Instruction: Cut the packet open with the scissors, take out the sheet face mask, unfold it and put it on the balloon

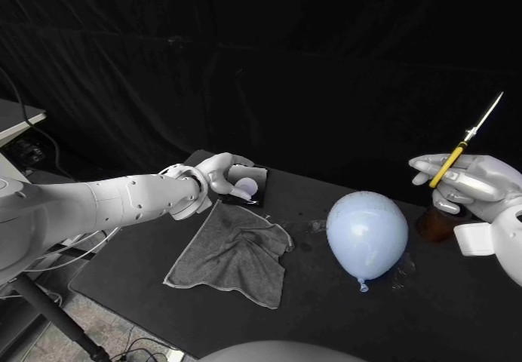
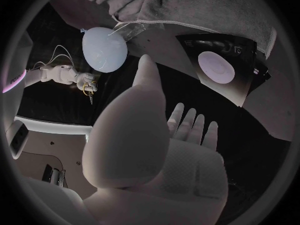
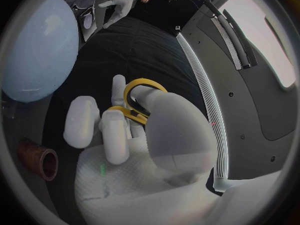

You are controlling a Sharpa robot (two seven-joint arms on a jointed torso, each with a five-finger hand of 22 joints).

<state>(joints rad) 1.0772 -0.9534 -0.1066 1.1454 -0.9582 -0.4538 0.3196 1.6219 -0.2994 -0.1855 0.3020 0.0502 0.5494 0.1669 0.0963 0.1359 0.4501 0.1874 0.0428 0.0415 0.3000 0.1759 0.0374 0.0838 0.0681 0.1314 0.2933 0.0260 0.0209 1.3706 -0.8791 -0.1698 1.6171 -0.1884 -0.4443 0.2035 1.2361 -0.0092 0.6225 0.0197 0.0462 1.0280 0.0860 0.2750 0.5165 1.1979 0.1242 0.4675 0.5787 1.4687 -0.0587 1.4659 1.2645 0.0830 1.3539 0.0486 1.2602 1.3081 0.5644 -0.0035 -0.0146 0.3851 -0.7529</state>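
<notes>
Left hand (image 1: 221, 176), fingers spread and empty, is just beside the packet (image 1: 248, 188) at the black table's (image 1: 457, 302) far edge. Right hand (image 1: 475, 183) grips raised scissors (image 1: 465, 139) beside the balloon (image 1: 368, 232). Dark drapes (image 1: 272, 60) hang behind.

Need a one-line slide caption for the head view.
Right hand holds the scissors blades-up; left hand at the packet; balloon and grey cloth on the table.

The scissors (image 1: 465, 142) have yellow handles and thin silver blades. The fingers of the right hand (image 1: 470, 185) grip the handles, and the closed blades point up past the fingertips. The black packet (image 1: 248, 188), with a pale oval on its face, lies flat just beyond the fingertips of the left hand (image 1: 223, 181). The pale blue balloon (image 1: 368, 230) lies on its side, well apart from both hands' fingers.
</notes>
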